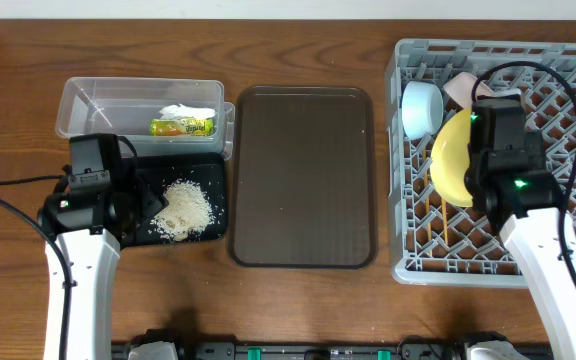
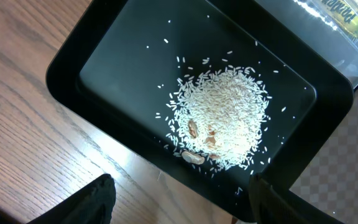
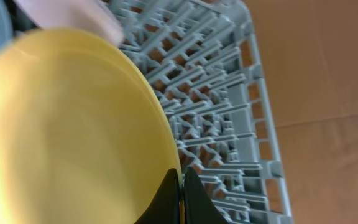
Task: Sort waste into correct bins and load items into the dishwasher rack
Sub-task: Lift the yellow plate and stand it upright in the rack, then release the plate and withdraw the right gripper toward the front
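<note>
My right end effector (image 3: 181,182) pinches the plate (image 1: 453,155), which stands on edge among the rack (image 1: 568,70) pegs; bowl (image 1: 420,108) crowds its left. Rack's right half is open above the pegs. Left: tub (image 1: 88,100) wall borders the black tray (image 1: 203,170). Brown tray (image 1: 303,175) between tub and rack lies low, passable.

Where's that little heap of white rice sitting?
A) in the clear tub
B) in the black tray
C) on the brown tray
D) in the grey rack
B: the rice is heaped in the black tray, while the clear tub beside it holds only the wrapper.
</note>
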`<move>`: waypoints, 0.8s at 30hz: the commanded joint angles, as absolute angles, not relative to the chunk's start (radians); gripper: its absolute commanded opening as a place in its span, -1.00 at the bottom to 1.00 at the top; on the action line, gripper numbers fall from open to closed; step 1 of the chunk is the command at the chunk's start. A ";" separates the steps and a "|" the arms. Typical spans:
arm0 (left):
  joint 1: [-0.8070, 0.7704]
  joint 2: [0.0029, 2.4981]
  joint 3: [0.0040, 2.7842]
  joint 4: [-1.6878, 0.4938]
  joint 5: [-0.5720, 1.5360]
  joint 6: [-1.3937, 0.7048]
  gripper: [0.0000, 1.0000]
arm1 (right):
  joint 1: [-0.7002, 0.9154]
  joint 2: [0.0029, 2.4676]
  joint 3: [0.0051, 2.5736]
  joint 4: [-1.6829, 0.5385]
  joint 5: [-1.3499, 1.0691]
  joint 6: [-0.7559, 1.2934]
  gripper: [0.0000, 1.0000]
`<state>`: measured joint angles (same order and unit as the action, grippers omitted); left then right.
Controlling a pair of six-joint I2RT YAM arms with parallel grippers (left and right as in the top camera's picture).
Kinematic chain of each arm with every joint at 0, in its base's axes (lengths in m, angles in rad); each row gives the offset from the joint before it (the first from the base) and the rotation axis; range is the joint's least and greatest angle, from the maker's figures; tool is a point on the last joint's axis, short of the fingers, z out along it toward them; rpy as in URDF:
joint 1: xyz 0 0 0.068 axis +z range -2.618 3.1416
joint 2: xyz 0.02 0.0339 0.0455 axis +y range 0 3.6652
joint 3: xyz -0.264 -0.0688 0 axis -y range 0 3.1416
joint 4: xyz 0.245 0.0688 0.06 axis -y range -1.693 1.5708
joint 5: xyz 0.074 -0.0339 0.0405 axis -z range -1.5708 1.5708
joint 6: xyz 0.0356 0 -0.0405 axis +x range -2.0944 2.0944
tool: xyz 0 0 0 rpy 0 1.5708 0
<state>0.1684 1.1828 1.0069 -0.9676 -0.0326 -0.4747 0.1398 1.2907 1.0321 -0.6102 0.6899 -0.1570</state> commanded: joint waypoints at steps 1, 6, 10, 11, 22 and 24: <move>0.173 1.189 1.018 -0.967 -0.033 -0.477 0.43 | 0.177 1.295 1.039 -0.609 0.583 -0.089 -0.66; 0.173 1.189 1.018 -0.968 -0.033 -0.477 0.43 | 0.186 1.272 1.039 -0.599 0.515 0.001 -0.04; 0.173 1.189 1.018 -0.966 -0.033 -0.477 0.43 | 0.172 1.231 1.039 -0.601 0.515 0.074 0.39; 0.172 1.189 1.018 -0.963 -0.030 -0.477 0.42 | 0.163 1.216 1.039 -0.608 0.514 0.102 0.43; -0.033 1.201 1.019 -0.911 0.035 -0.233 0.43 | 0.010 1.156 1.039 -0.751 -0.017 0.191 0.99; -0.073 1.204 1.019 -0.944 0.035 -0.228 0.43 | 0.002 1.155 1.039 -0.794 -0.007 0.218 0.99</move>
